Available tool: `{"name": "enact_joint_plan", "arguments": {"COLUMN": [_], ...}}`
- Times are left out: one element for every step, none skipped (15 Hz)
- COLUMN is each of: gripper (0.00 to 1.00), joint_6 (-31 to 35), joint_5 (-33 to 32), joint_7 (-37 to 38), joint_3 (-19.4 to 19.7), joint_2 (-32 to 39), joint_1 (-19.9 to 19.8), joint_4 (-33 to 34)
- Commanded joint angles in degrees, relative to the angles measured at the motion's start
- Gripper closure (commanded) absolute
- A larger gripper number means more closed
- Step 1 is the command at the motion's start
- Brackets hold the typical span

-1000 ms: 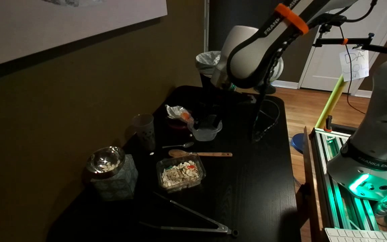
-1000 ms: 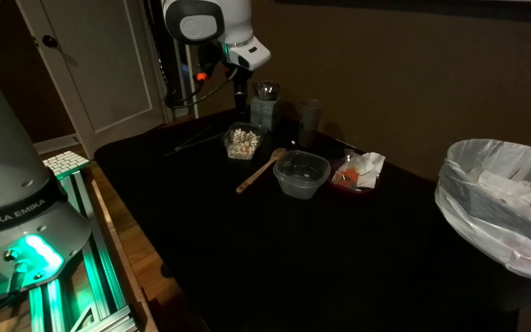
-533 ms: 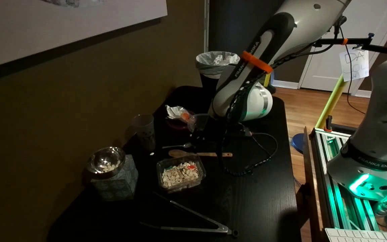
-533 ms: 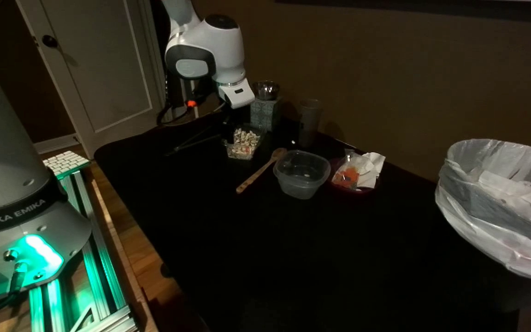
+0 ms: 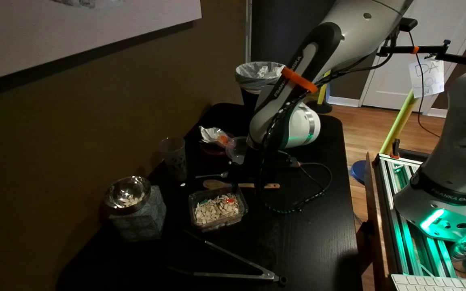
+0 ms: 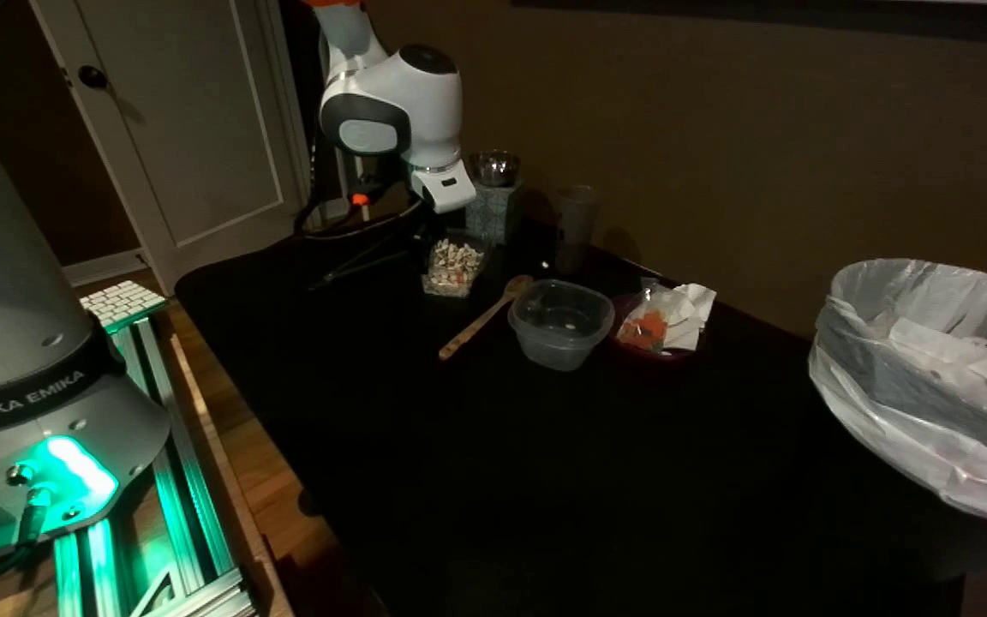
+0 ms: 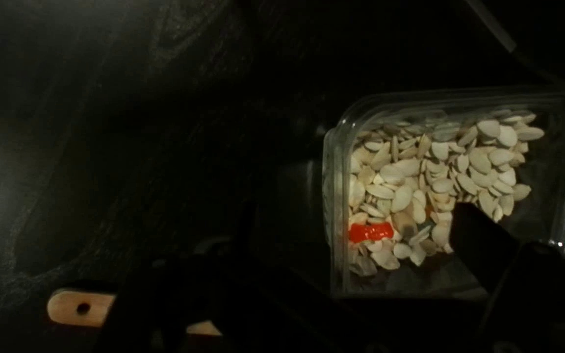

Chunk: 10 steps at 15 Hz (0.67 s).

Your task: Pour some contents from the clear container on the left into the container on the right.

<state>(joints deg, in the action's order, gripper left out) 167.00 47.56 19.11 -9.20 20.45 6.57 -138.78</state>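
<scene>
As the arm comes down from its higher perch of a second ago, the hand arrives close by the clear seed container; its fingers stand wide apart with nothing between them but, in the wrist view, the container's side wall, one finger out over the seeds, the other past the edge; whether either touches the plastic, it's too dark to call; the container sits upright on the bench, unmoved, seeds and a red piece inside. That descent, I'd judge, settles which container is the source and puts us at the last of the approach, with the grasp to come; thin walls like these could flex if pinched high. Farther out lies the wooden spoon, between the two containers; beyond it waits the receiving tub, unchanged, a pale fleck showing inside; no pouring yet, then, and the carry should pass over that spoon.
</scene>
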Motion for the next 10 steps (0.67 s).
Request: {"name": "enact_joint_plan", "arguments": {"gripper": [0.22, 0.32, 0.36, 0.42, 0.51, 0.57, 0.64, 0.66, 0.68, 0.61], "joint_6": [-3.89, -4.02, -4.08, -4.30, -4.21, -4.29, -4.09, -4.04, -4.12, -4.17], "joint_5": [-2.64, -3.16, -3.67, -4.11, -4.38, -4.68, -4.76, -4.87, -5.03, -5.17], "joint_7": [-0.11, -0.21, -0.29, -0.31, -0.44, -0.44, -0.63, -0.86, -0.87, -0.86], "joint_3": [1.10, 1.27, 1.41, 1.47, 1.42, 1.38, 1.18, 0.94, 0.81, 0.75], "joint_2": [4.48, 5.36, 6.23, 6.99, 7.90, 8.82, 9.72, 10.57, 11.35, 12.04], "joint_1": [0.09, 0.09, 0.04, -0.12, -0.27, -0.37, -0.52, -0.71, -0.79, -0.81], "joint_4": [3.57, 4.22, 4.92, 5.55, 6.33, 7.07, 7.85, 8.59, 9.31, 9.93]}}
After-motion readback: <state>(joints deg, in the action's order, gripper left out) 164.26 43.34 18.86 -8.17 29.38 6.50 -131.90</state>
